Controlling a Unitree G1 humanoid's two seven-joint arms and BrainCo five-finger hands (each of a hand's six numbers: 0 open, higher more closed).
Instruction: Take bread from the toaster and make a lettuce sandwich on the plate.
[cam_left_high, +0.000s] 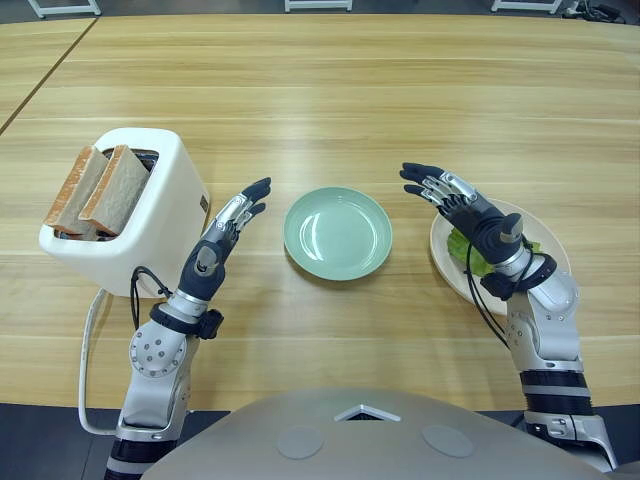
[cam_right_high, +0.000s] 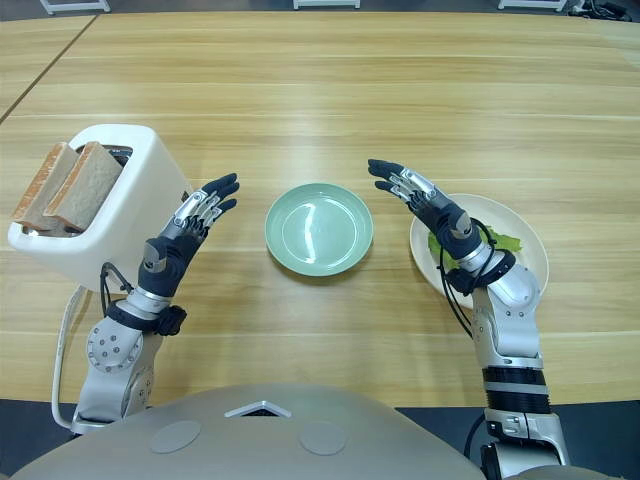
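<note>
Two brown bread slices (cam_left_high: 100, 190) stand in the white toaster (cam_left_high: 170, 215), 9 o'clock from the round green plate (cam_left_high: 338, 233). The left robot hand (cam_left_high: 225, 235) and right robot hand (cam_left_high: 460, 205) hover splayed and empty. Green lettuce (cam_left_high: 462, 245) lies on a cream plate (cam_left_high: 545, 235) at 3 o'clock.

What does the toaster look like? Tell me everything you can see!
The toaster is a creamy white box with rounded corners and a smooth shell that looks like plastic or painted metal. It stands upright on the wooden table, on the robot's left side. Two slices of bread stick up out of the slots on top, leaning a little. A pale cord runs from its near side toward the table's edge. The left hand is close beside it, open and not holding it.
</note>
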